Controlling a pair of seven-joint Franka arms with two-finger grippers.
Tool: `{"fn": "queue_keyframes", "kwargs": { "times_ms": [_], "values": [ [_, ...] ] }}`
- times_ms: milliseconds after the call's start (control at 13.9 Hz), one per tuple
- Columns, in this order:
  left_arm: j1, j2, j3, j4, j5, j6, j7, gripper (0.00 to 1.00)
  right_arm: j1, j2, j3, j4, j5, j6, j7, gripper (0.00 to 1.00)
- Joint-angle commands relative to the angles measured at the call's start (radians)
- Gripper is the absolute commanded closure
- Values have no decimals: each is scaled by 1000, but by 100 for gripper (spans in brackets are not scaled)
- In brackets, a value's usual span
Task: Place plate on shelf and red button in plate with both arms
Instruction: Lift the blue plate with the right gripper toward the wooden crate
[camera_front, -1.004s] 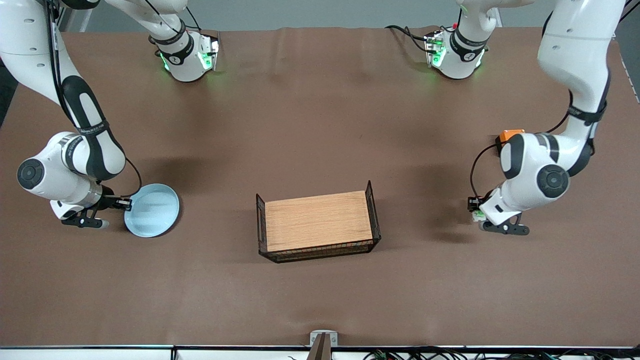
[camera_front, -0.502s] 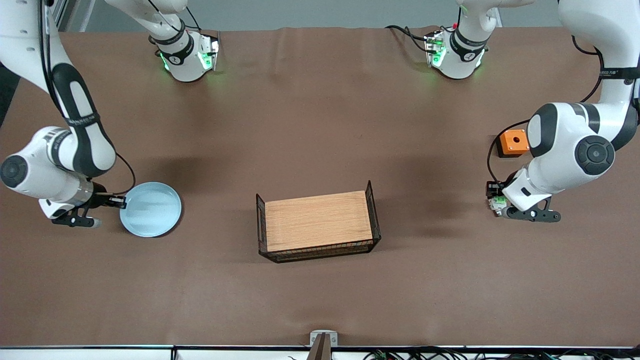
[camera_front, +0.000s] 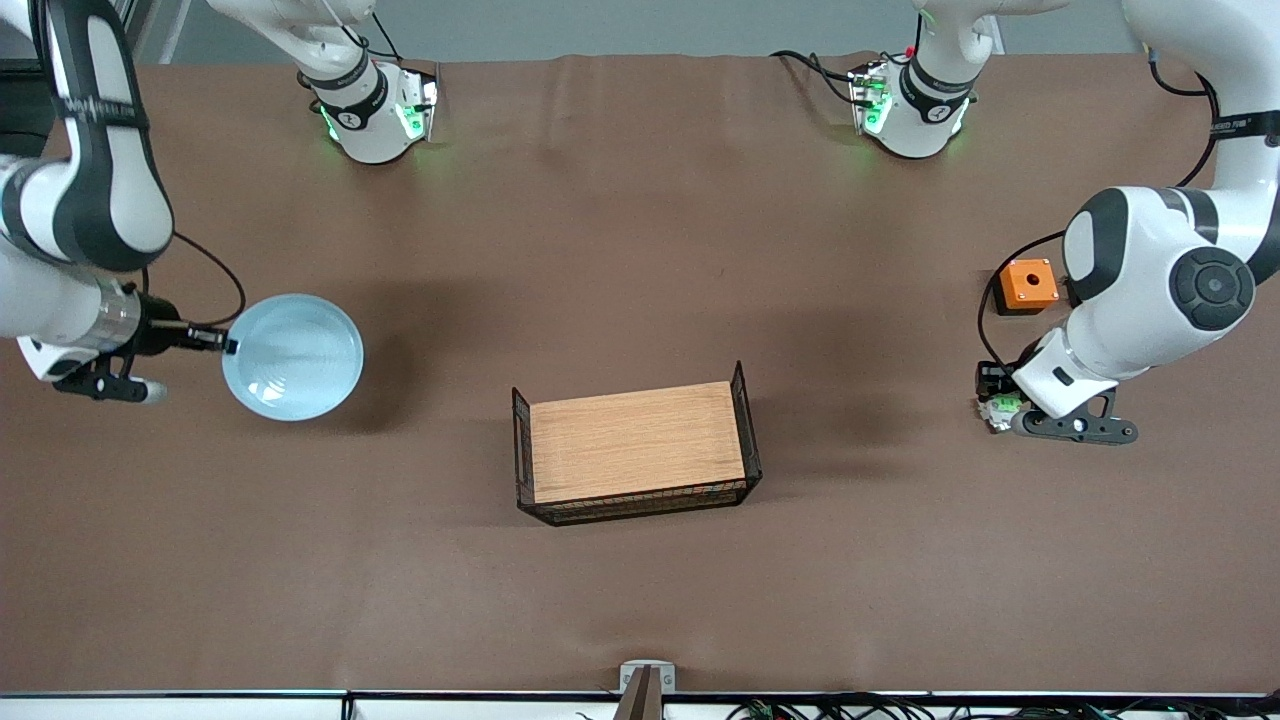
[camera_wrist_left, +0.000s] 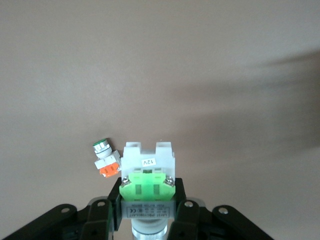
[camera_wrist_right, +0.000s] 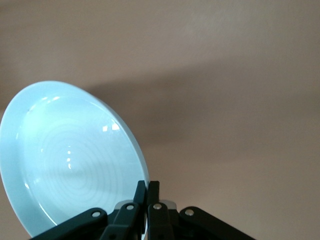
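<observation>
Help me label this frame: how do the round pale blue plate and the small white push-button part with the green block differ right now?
The round pale blue plate is wide and shallow; the small white push-button part with the green block is tiny and blocky. The right gripper pinches the plate by its rim, while the left gripper clamps the button's body from both sides. The plate is at the right arm's end of the table, the button at the left arm's. Both are held, neither on the wooden tray.

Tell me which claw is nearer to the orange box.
Left. The left claw, shut on the red button, hangs beside the orange box. The right claw holds the plate at the right arm's end.
</observation>
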Motion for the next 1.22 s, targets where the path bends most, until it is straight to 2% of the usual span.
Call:
{"fn": "queue_keyframes", "kwargs": {
  "times_ms": [0, 287, 502, 645, 717, 932, 1147],
  "values": [
    [-11, -2, -6, 54, -10, -64, -35, 100, 99, -156, -3, -24, 9, -142, 178, 96],
    [-16, -3, -41, 131, -2, -180, -127, 100, 251, -260, 16, 28, 4, -334, 472, 96],
    [-16, 0, -42, 146, -5, -185, -132, 100, 305, -277, 140, 99, 6, -402, 793, 96],
    [-10, 0, -42, 148, -7, -194, -133, 100, 306, -268, 267, 152, 14, -402, 1032, 96],
    [-5, 0, -40, 151, -8, -200, -133, 100, 305, -256, 309, 178, 17, -397, 1120, 96],
    [-7, -5, -35, 160, -5, -232, -136, 100, 320, -170, 337, 272, 82, -367, 1362, 96],
    [-14, -9, -51, 203, -4, -346, -198, 100, 372, -95, 339, 309, 99, -218, 1618, 97]
  ]
}}
